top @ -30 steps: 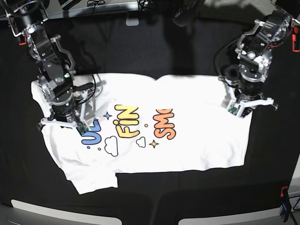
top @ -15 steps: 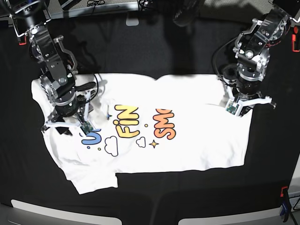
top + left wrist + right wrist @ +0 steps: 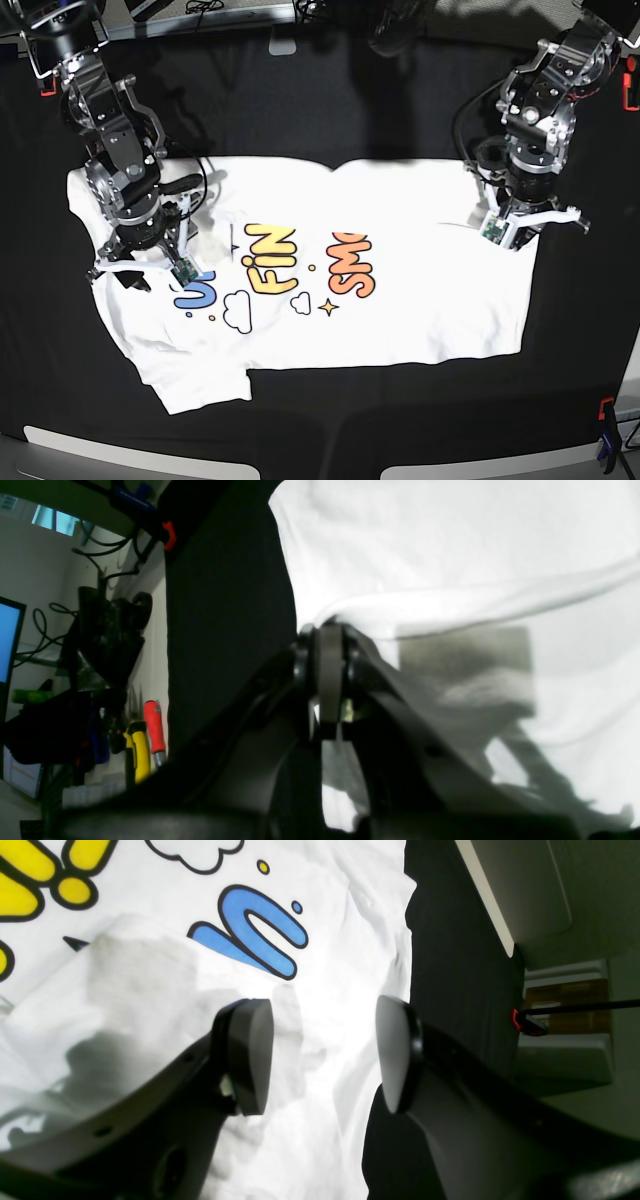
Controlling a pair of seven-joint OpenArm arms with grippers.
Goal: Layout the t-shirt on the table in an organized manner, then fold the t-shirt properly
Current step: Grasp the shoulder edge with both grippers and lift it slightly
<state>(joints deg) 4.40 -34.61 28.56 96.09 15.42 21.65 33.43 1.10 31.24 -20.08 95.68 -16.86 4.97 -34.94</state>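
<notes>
Mostly flat, t-shirt (image 3: pixel 330 290) print-up; left hand (image 3: pixel 330 630) pinching its hem; right hand (image 3: pixel 320 1055) apart.

Bare desk (image 3: pixel 330 100) lies open above and below the shirt (image 3: pixel 420 300); my right hand (image 3: pixel 322 1055) has clear space between its spread fingers, over cloth.

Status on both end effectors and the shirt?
Left end effector shut on a pinch of t-shirt hem. Right end effector open above the printed side. Shirt flat, print up, on the table. Nothing in the way.
</notes>
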